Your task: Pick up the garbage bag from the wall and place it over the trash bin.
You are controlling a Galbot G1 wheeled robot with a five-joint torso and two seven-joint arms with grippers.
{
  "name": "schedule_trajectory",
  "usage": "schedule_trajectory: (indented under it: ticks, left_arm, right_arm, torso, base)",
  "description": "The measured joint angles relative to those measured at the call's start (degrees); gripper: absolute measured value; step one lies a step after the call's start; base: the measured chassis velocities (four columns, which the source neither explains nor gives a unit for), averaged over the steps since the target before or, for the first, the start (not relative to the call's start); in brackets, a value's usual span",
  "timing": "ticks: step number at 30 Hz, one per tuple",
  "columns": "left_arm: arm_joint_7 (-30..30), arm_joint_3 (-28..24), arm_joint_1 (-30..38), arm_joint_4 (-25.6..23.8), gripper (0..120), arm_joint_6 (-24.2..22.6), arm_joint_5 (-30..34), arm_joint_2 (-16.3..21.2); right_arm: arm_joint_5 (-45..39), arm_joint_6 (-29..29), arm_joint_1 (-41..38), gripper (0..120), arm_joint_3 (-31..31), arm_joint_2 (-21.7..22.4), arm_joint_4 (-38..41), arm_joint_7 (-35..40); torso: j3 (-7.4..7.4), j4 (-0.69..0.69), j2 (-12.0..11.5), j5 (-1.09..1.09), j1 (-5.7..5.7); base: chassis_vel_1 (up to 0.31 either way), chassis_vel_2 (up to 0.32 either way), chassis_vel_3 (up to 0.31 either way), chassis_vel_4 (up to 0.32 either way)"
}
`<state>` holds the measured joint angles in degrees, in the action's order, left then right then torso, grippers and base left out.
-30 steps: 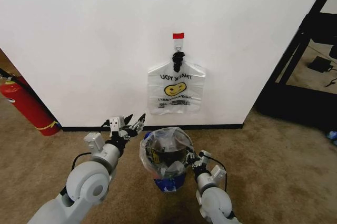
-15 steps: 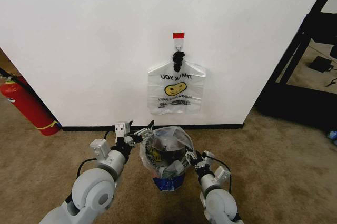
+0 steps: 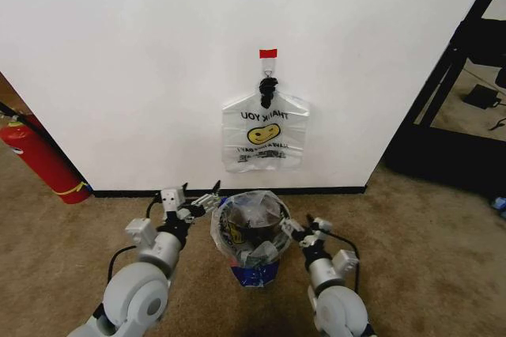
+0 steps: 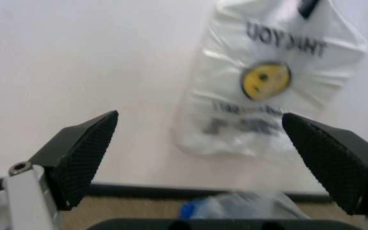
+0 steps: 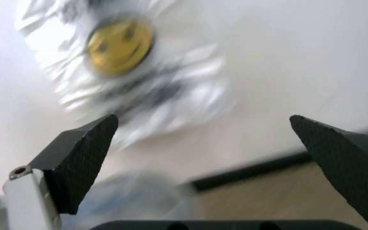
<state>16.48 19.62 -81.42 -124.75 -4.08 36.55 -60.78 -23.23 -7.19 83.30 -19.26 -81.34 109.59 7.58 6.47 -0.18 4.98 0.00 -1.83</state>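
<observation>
Crinkled translucent plastic, the garbage bag (image 3: 251,230) drapes over the round black mesh trash bin (image 3: 254,236), mouth upward, long axis upright, blue patches at the base. Left pincer (image 3: 200,205) and right pincer (image 3: 299,230) flank the bin, both spread wide. Behind the bin, a like smiley bag (image 3: 264,133) hangs on the white wall (image 3: 142,68).
</observation>
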Motion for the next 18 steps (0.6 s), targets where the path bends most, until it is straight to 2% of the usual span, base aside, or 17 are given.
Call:
schedule_trajectory:
  ticks: [1,5,8,12,14,18]
  left_arm:
    - [-0.47,0.35,-0.68,0.44,100,1.66,-0.68,-0.01]
    - [-4.9,4.39,-6.22,4.64,100,14.4,-5.3,-0.06]
    - [-5.79,5.63,-7.95,6.0,100,17.87,-8.05,-0.34]
    - [-7.12,7.36,-10.98,8.27,100,25.6,-17.32,-3.52]
    - [-7.43,7.67,-12.64,7.98,100,27.03,-19.0,-5.73]
    - [-7.44,7.98,-14.09,6.8,100,27.25,-19.55,-7.8]
  right_arm:
    - [1.94,-0.35,0.52,100,-0.95,-0.23,0.47,0.18]
    - [11.75,-5.48,6.23,100,-8.11,-2.81,6.14,0.34]
    - [13.18,-7.29,8.87,100,-9.31,-2.76,8.39,-0.4]
    - [14.99,-10.23,14.45,100,-9.8,-2.8,12.59,-2.76]
    - [15.84,-11.44,16.46,100,-9.5,-3.13,13.84,-4.0]
    - [17.0,-13.34,17.98,100,-9.24,-3.28,14.37,-5.04]
  torso:
    - [0.0,0.0,0.0,0.0,0.0]
    - [0.0,-0.01,0.0,0.0,0.0]
    - [0.0,0.0,0.0,0.0,0.0]
    - [0.0,0.0,0.01,-0.01,0.0]
    - [-0.01,0.0,0.01,0.0,0.0]
    - [-0.01,0.0,0.01,0.0,0.0]
  base:
    - [0.0,0.0,0.0,0.0]
    - [0.0,0.0,0.0,0.0]
    - [0.0,0.0,0.0,0.0]
    - [0.0,0.0,0.0,0.0]
    - [0.0,0.0,0.0,0.0]
    - [0.0,0.0,0.0,0.0]
